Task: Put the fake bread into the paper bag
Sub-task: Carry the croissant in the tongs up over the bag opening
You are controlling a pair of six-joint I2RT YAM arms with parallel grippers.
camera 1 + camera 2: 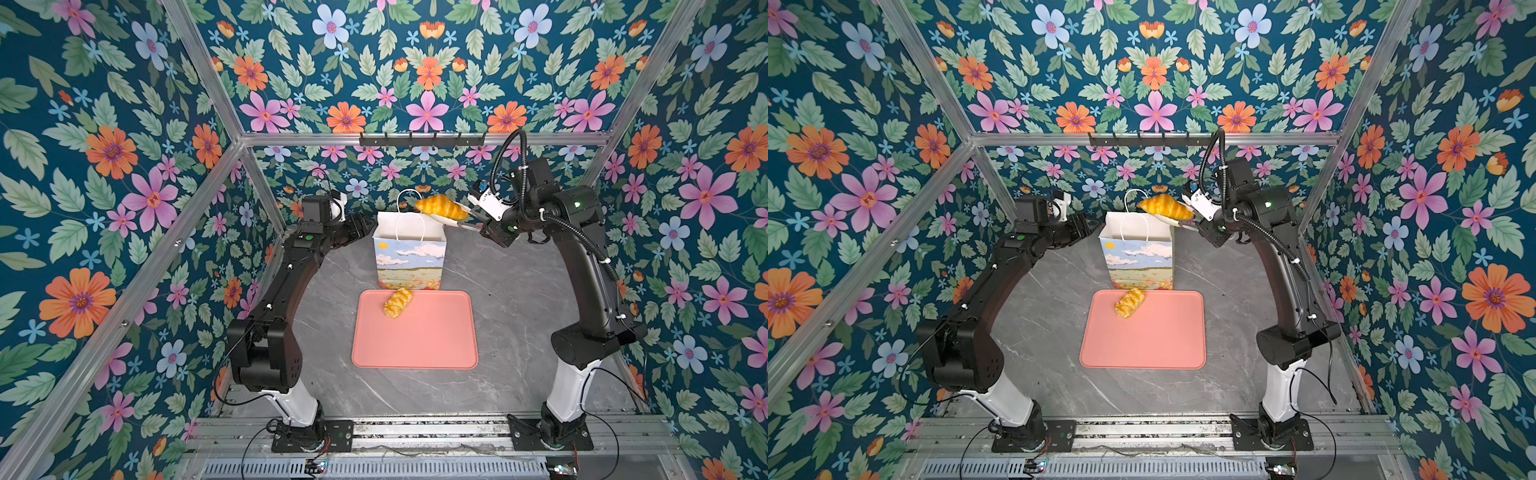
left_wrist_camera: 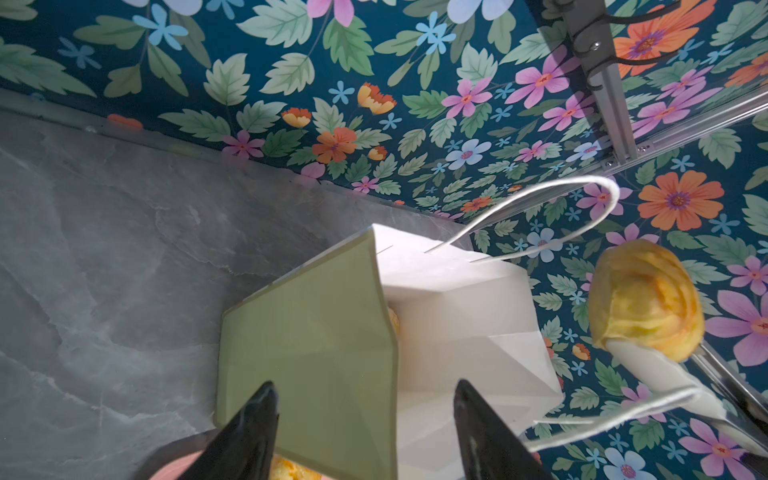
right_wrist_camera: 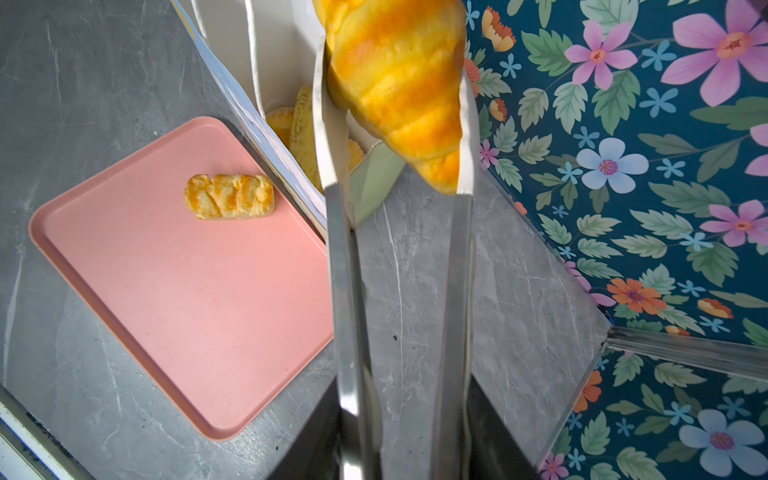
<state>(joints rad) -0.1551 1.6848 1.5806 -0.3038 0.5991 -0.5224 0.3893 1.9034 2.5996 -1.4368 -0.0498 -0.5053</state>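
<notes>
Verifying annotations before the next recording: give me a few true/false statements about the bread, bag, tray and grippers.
1. The right gripper holds tongs clamping a croissant. True.
2. The pink tray is bare. False: a braided piece lies on it.
3. The paper bag lies on its side. False: it stands upright.
4. Other bread already sits inside the bag. True.
5. The left gripper is shut. False: its jaws stand open at the bag's side wall.
</notes>
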